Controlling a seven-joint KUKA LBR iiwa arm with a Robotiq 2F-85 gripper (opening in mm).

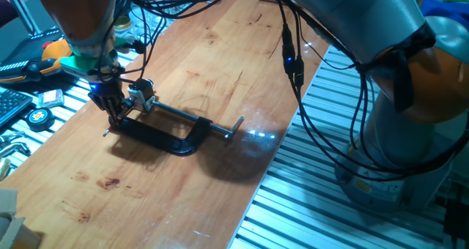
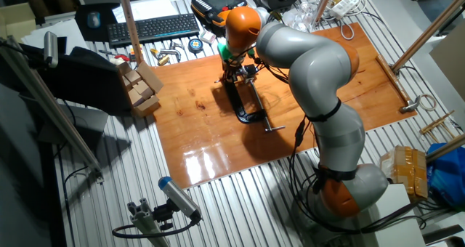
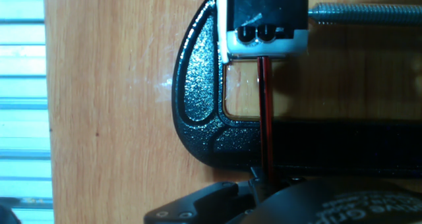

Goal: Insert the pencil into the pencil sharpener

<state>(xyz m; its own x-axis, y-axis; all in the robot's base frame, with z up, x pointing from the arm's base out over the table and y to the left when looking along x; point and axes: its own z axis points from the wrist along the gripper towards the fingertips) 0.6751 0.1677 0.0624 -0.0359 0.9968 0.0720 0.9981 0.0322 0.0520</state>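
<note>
In the hand view the red pencil (image 3: 265, 118) runs straight up from my gripper (image 3: 264, 182), which is shut on its near end. Its far end meets the white face of the pencil sharpener (image 3: 264, 16), just below two dark holes. The sharpener is a small white block with a black top and sits inside the mouth of a black C-clamp (image 3: 198, 99). In one fixed view my gripper (image 1: 111, 110) hangs low over the clamp's left end (image 1: 165, 138), beside the sharpener (image 1: 141, 94). The pencil can just be made out there. The other fixed view shows the gripper (image 2: 236, 71) over the clamp (image 2: 247, 105).
The clamp's silver screw rod (image 3: 366, 13) runs right from the sharpener and ends in a handle (image 1: 236, 126). Tools and a keyboard (image 2: 149, 27) lie beyond the wooden board's (image 1: 220, 66) far edge. Cardboard blocks (image 2: 139, 87) stand at its corner. Cables hang from the arm.
</note>
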